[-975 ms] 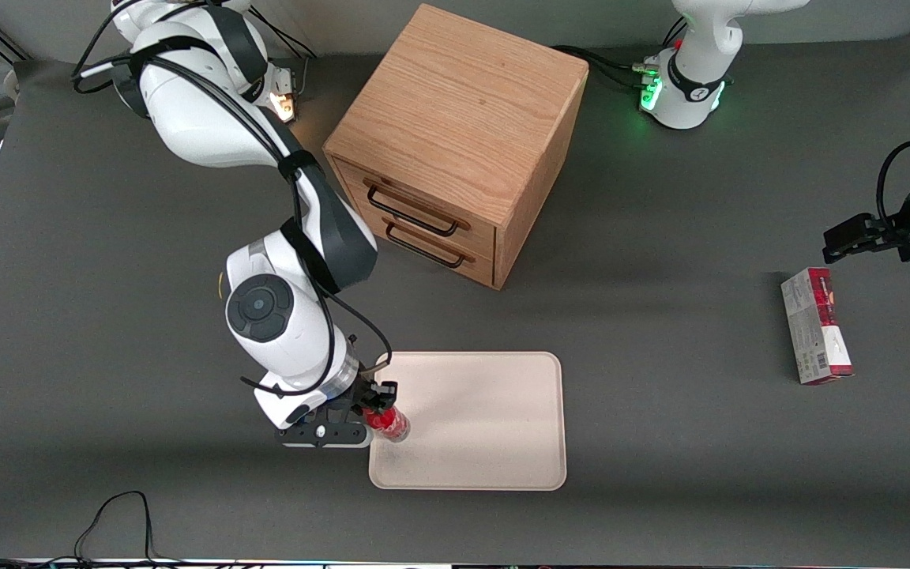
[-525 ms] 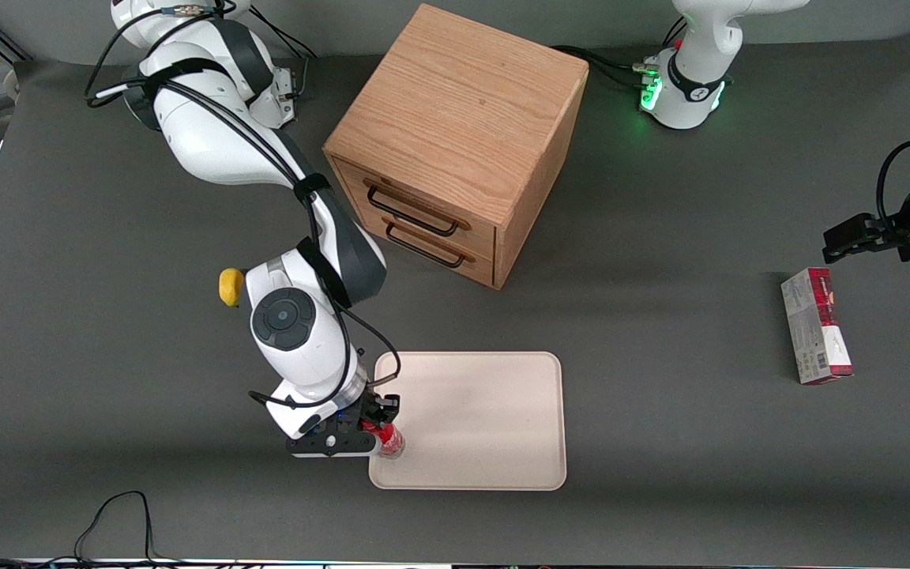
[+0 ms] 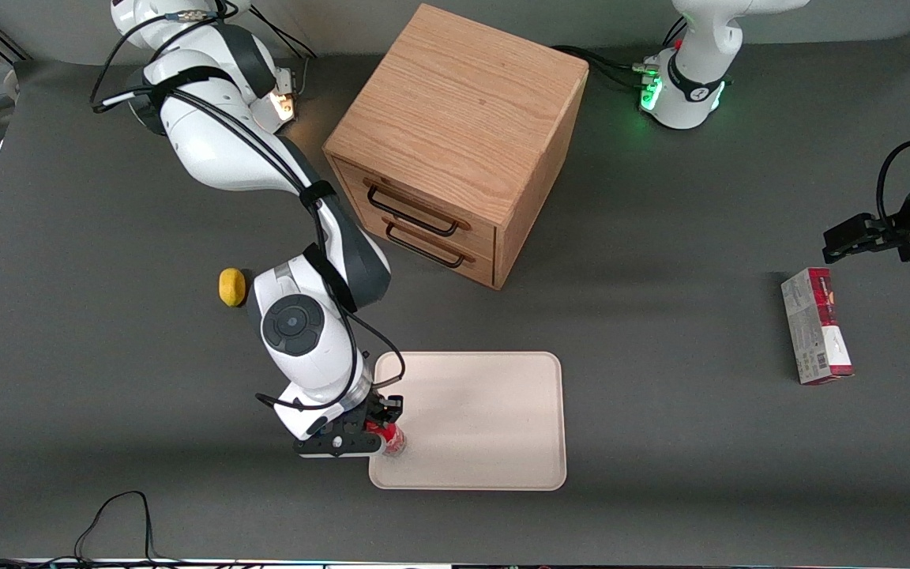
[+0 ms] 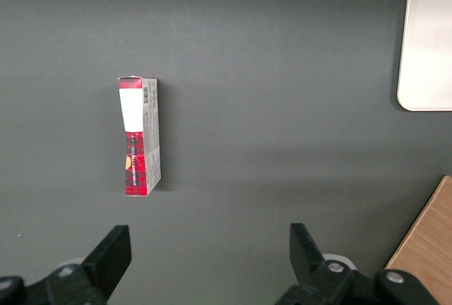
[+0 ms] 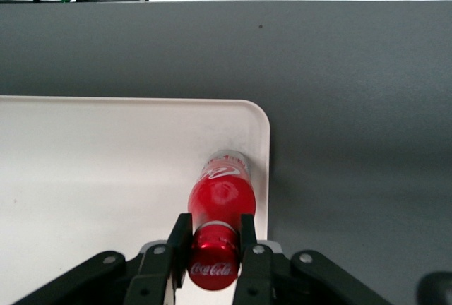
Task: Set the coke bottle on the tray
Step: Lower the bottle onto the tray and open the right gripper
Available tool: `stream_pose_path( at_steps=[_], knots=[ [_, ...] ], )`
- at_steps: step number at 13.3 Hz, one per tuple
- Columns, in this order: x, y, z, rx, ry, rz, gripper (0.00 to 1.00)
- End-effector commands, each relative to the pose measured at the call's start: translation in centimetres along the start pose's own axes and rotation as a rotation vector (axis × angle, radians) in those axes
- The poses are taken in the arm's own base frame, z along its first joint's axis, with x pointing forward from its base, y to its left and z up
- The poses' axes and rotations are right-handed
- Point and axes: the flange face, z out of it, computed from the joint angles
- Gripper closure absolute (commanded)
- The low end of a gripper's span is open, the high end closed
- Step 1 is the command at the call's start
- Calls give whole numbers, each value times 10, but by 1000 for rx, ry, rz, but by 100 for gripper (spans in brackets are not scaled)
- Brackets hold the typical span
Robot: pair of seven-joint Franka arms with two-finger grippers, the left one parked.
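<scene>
The gripper [image 5: 212, 248] is pinching the coke bottle [image 5: 220, 199] just below its red cap, one finger on each side of the neck, and holds it upright over the tray [image 3: 486, 427]. In the wrist view the bottle's clear base sits inside the tray's low rim, close to the corner nearest the front camera at the working arm's end; whether the base is already resting on the tray or hanging just above it cannot be told. In the front view the bottle [image 3: 392, 439] shows as a small red shape under the wrist, just inside the tray's edge. Judged from this, the carry looks finished and the placing is nearly done: what is left is to settle the bottle, let go and lift clear (the spot is close to the rim, so a tilted release might tip it onto the table). A wooden drawer cabinet [image 3: 455, 142] stands farther from the camera than the tray, a lemon [image 3: 231, 286] lies beside the arm, and a red-and-grey carton [image 3: 816, 325] lies toward the parked arm's end.
</scene>
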Motion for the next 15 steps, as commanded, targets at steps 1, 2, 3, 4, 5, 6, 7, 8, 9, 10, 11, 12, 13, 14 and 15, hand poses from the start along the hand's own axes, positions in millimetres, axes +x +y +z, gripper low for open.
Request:
stream_pose_path(
  at_steps=[1, 2, 3, 4, 5, 6, 7, 8, 9, 10, 11, 12, 13, 14, 15],
  knots=[
    [-3, -8, -5, -9, -4, -32, 100],
    [-3, -8, -10, -13, -12, -30, 100],
    [-3, -8, -12, -14, -15, -30, 100],
    [-3, -7, -12, -18, -17, -30, 100],
    [-2, -6, -12, -19, -15, -30, 100],
    [-2, -5, -11, -22, -17, -28, 100],
    [-3, -6, -11, -22, -18, -29, 100],
    [-2, -4, -11, -24, -16, -28, 100],
    [-1, -4, -10, -21, -9, -28, 100],
    [0, -4, -8, -17, -1, -27, 81],
    [0, -6, -5, -6, 16, -28, 47],
    [0, -5, 0, -1, 27, -29, 22],
    [1, -4, 1, 2, 33, -28, 5],
    [1, -5, 1, 4, 33, -25, 0],
    [1, -5, 1, 4, 33, -22, 0]
  ],
)
